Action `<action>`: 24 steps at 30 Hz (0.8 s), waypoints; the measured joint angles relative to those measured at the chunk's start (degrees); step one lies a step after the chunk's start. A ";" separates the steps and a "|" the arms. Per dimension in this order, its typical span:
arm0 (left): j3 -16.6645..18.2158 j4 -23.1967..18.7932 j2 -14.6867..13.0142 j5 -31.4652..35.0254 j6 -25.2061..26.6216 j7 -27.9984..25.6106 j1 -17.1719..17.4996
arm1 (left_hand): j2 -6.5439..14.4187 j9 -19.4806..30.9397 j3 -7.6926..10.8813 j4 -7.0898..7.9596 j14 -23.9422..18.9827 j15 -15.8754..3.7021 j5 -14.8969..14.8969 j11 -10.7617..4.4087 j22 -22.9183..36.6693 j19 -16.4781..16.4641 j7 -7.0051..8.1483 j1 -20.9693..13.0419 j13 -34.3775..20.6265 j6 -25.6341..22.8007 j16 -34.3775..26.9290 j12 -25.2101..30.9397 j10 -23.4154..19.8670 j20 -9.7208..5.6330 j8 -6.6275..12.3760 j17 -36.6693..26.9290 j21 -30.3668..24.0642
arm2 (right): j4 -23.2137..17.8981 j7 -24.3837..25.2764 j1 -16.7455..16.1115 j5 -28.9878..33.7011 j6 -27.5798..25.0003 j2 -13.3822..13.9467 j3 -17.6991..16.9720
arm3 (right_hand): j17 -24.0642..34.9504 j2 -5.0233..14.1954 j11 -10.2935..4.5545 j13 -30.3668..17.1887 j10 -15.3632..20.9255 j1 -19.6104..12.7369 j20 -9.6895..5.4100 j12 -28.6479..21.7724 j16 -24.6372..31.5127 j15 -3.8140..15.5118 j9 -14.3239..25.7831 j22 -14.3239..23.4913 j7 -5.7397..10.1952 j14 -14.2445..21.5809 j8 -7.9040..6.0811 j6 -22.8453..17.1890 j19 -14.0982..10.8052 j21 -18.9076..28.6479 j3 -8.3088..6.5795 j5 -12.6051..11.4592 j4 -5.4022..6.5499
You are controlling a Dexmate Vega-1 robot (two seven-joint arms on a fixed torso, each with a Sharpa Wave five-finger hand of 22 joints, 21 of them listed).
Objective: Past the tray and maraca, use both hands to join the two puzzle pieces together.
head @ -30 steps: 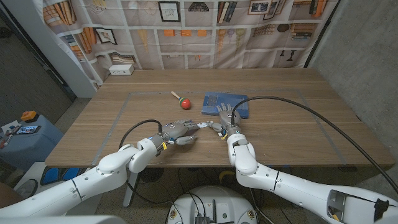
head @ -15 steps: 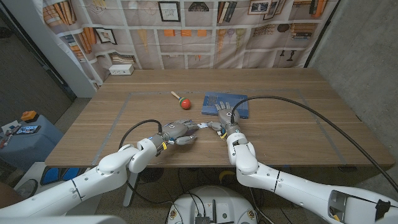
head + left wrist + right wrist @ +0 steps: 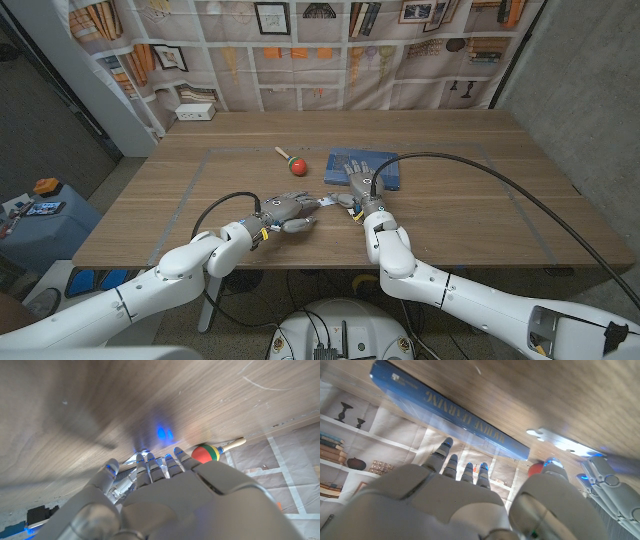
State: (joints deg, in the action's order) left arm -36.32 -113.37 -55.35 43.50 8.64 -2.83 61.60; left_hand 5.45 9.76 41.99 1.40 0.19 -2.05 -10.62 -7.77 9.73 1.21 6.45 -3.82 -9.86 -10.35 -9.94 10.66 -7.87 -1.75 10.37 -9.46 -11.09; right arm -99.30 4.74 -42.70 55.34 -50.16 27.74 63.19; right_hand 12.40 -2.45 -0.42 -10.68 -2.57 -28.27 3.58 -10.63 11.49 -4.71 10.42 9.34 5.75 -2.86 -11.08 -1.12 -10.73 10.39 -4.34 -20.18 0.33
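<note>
- Your left hand [image 3: 285, 210] sits near the middle of the wooden table [image 3: 460, 215], fingers stretched out and pointing toward the right hand; a pale puzzle piece [image 3: 326, 201] shows at its fingertips, but you cannot tell whether it is pinched or only touched.
- Your right hand [image 3: 363, 190] stands just beside it, fingers reaching up over the near edge of the blue book [image 3: 385, 170]; its thumb lies against the same pale puzzle material.
- In the right wrist view the puzzle piece [image 3: 555, 440] lies flat on the wood between the thumb and the left hand's fingertips [image 3: 600, 477].
- You cannot tell whether two pieces are joined or apart.
- The maraca [image 3: 296, 165] lies beyond your left hand, left of the book.
</note>
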 measured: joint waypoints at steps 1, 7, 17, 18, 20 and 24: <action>-0.02 0.00 0.00 0.00 0.00 0.04 -0.02 | 0.01 0.00 0.00 0.00 0.00 0.00 0.00 0.00 0.00 0.00 0.00 0.00 0.00 0.00 0.00 0.00 0.00 0.00 0.00 0.00 0.00 | -0.24 0.00 -0.10 -0.01 0.13 0.08 -0.11 | 0.00 0.50 0.00 0.00 0.00 0.50 0.00 0.00 0.19 0.00 0.00 0.00 0.00 0.00 0.00 0.00 0.00 0.00 -0.02 0.00 -0.02; -0.05 0.00 0.02 0.00 0.03 0.13 -0.05 | 0.15 0.00 0.00 0.00 0.00 0.00 0.00 0.00 0.00 0.00 0.00 -0.15 0.00 0.00 0.00 0.00 0.00 0.00 0.00 0.01 0.00 | -0.53 0.00 -0.21 -0.01 0.41 0.32 -0.24 | 0.00 0.50 0.00 0.00 0.00 0.53 0.00 0.00 0.19 0.00 0.00 0.00 0.00 0.00 0.00 0.00 0.00 0.00 0.22 0.00 0.23; -0.06 -0.02 0.02 0.00 0.13 0.16 -0.06 | 0.14 0.00 0.00 0.00 0.00 0.00 0.00 0.00 0.00 0.00 0.00 -0.14 0.00 0.00 0.00 0.00 0.00 0.00 0.00 -0.02 0.00 | -0.46 -0.49 -0.38 0.01 0.51 0.45 -0.31 | -0.03 0.05 0.00 0.00 0.00 0.97 0.00 0.00 0.19 0.00 0.00 0.00 0.00 0.00 0.00 0.00 0.00 0.00 0.22 0.00 0.22; -0.07 -0.03 0.02 0.00 0.15 0.16 -0.06 | 0.14 0.00 0.00 0.00 0.00 0.00 0.00 0.00 0.00 0.00 0.00 -0.14 0.00 0.00 0.00 0.00 0.00 0.00 0.00 -0.02 0.00 | -0.39 -0.51 -0.41 0.02 0.51 0.48 -0.32 | -0.09 0.05 0.00 0.00 0.00 0.97 0.00 0.00 0.19 0.00 0.00 0.00 0.00 0.00 0.00 0.00 0.00 0.00 0.32 0.00 0.12; -0.07 -0.03 0.02 0.00 0.17 0.16 -0.06 | 0.14 0.00 0.00 0.00 0.00 0.00 0.00 0.00 0.00 0.00 0.00 -0.14 0.00 0.00 0.00 0.00 0.00 0.00 0.00 -0.02 0.00 | -0.27 -0.53 -0.43 0.08 0.51 0.50 -0.32 | -0.15 0.05 0.00 0.00 0.00 0.97 0.00 0.00 0.19 0.00 0.00 0.00 0.00 0.00 0.00 0.01 0.00 0.00 0.38 0.00 0.06; -0.07 -0.03 0.02 0.01 0.18 0.16 -0.16 | 0.14 0.00 0.00 0.00 0.00 0.00 0.00 0.00 0.00 0.00 0.00 -0.14 0.00 0.00 0.00 0.00 0.00 0.00 0.00 -0.02 0.00 | 0.06 -0.55 -0.44 0.16 0.51 0.50 -0.32 | -0.16 0.05 0.00 0.00 0.00 0.97 0.00 0.00 0.19 0.00 0.00 0.00 0.00 0.00 0.00 0.01 0.00 0.00 0.38 0.00 0.06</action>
State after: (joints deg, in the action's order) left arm -36.39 -113.40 -55.33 43.51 8.82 -2.67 61.44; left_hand 5.59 9.76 41.99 1.40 0.19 -2.05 -10.62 -7.77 9.73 1.21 6.45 -3.96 -9.86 -10.35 -9.94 10.66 -7.87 -1.75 10.37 -9.48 -11.09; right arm -99.24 4.20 -43.15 55.50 -49.64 28.24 62.87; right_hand 12.24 -2.40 -0.42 -10.68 -2.57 -27.30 3.58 -10.63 11.68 -4.71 10.42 9.34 5.75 -2.86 -11.08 -1.12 -10.73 10.39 -3.95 -20.18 0.39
